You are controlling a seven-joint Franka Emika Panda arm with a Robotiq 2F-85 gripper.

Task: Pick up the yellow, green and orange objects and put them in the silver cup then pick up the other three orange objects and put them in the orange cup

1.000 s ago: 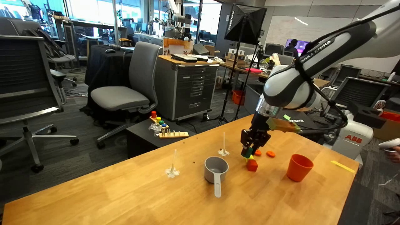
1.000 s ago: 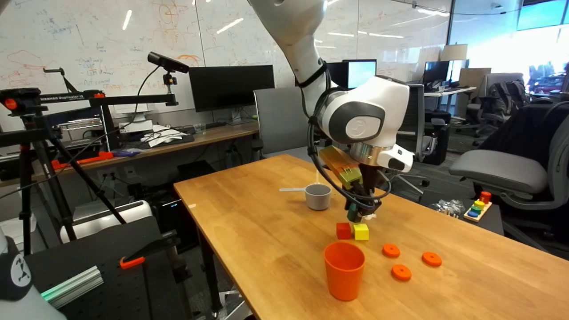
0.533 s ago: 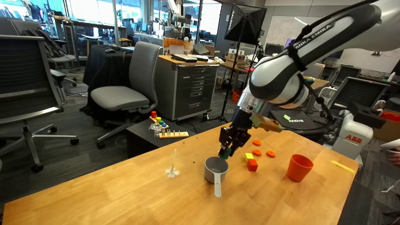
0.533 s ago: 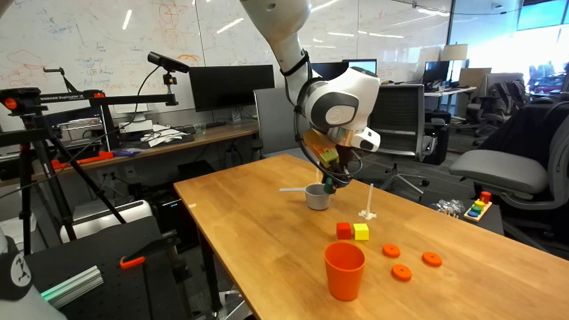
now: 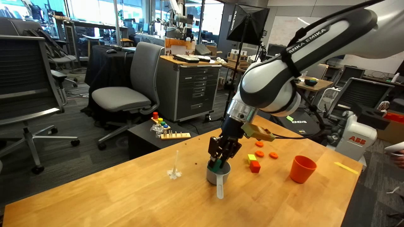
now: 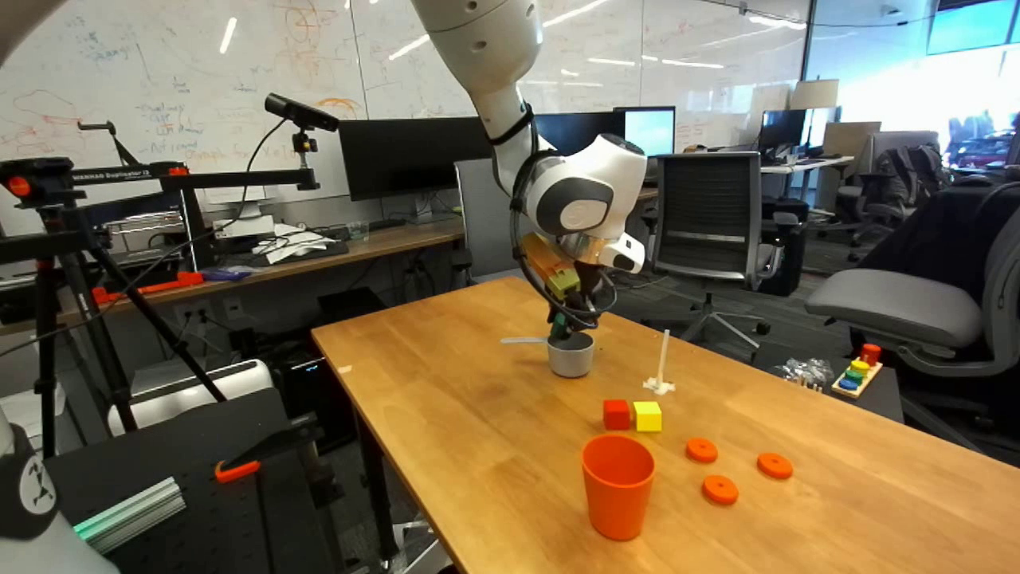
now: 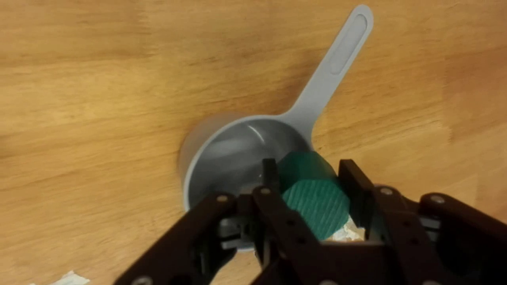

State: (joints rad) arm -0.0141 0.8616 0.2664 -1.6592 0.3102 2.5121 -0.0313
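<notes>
The gripper [image 7: 309, 174], pinching the green block [image 7: 315, 204], has just swung left over the rim of the grey cup [image 6: 570, 363]. Release looks next; the red block [image 6: 616, 414] and yellow block [image 6: 647, 416], at right, should follow.

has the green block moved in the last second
Yes. In an exterior view, the green block has moved leftward across the picture, away from the yellow block and to the mouth of the grey cup, which has stayed put.
</notes>
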